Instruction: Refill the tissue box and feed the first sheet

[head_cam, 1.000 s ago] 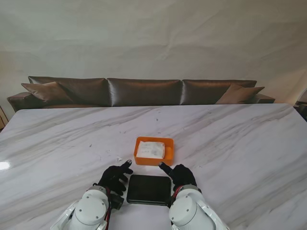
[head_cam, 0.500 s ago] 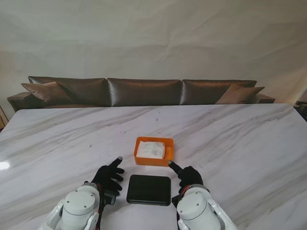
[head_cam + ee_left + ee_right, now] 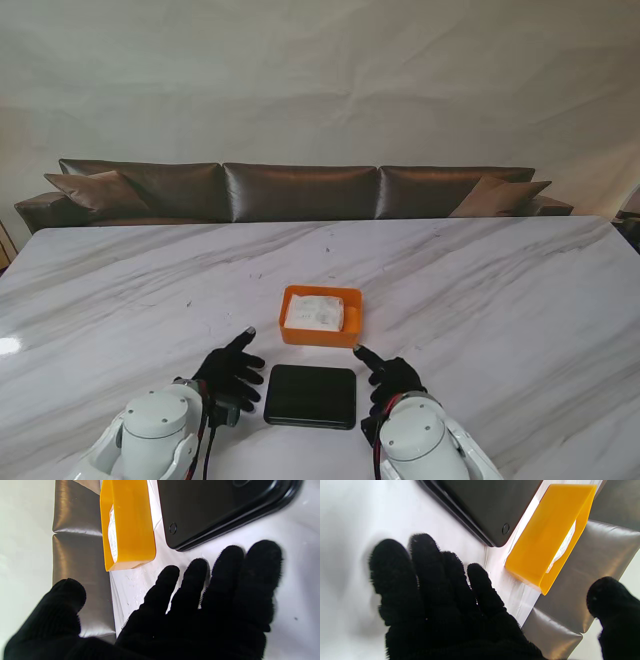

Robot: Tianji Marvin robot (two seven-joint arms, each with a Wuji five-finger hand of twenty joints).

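Observation:
An orange open box [image 3: 321, 316] sits on the marble table with a white wrapped tissue pack [image 3: 314, 312] inside it. Nearer to me lies a flat black lid [image 3: 311, 396] with rounded corners. My left hand [image 3: 229, 374] in a black glove rests just left of the lid, fingers spread and holding nothing. My right hand [image 3: 390, 379] stands just right of the lid, also open and holding nothing. The wrist views show the orange box [image 3: 127, 525] [image 3: 545, 540], the black lid [image 3: 215, 507] [image 3: 482, 505] and the gloved fingers [image 3: 192, 585] [image 3: 425, 580] apart from both.
The marble table [image 3: 500, 290] stretches wide on both sides. A dark brown sofa [image 3: 300, 190] runs along its far edge, against a pale wall.
Both hands have drawn away from the black lid's sides, the left one leftward and the right one rightward, and slightly back toward me. The lid and the orange box have stayed put.

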